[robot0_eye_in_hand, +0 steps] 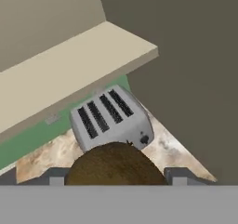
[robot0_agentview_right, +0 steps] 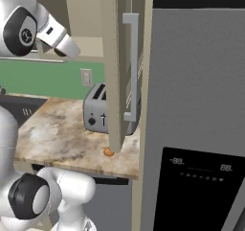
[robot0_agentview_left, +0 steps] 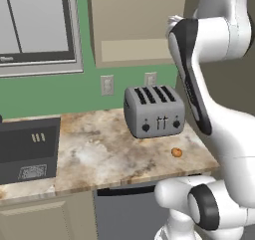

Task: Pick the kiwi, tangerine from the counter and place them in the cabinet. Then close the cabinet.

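kiwi (robot0_eye_in_hand: 116,165): pinched in the jaws, above the toaster (robot0_eye_in_hand: 111,117)
tangerine (robot0_agentview_left: 176,153): on tabletop (robot0_agentview_left: 99,154), 5 o'clock of toaster

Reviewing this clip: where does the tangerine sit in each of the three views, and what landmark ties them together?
Left base view: tangerine on the counter, in front of the toaster's right end.
Right base view: tangerine partly hidden behind the open cabinet door's bottom corner.
Hand view: not in it.
Shared landmark: the toaster.
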